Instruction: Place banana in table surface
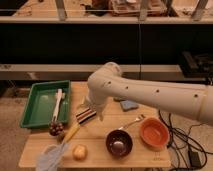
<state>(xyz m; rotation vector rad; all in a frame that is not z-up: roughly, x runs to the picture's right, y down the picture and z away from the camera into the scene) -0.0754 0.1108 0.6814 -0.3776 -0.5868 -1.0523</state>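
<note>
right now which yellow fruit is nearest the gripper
The slender yellow banana, its upper end close by the gripper right of the green plastic tray; the round yellowish fruit lies farther forward.
</note>
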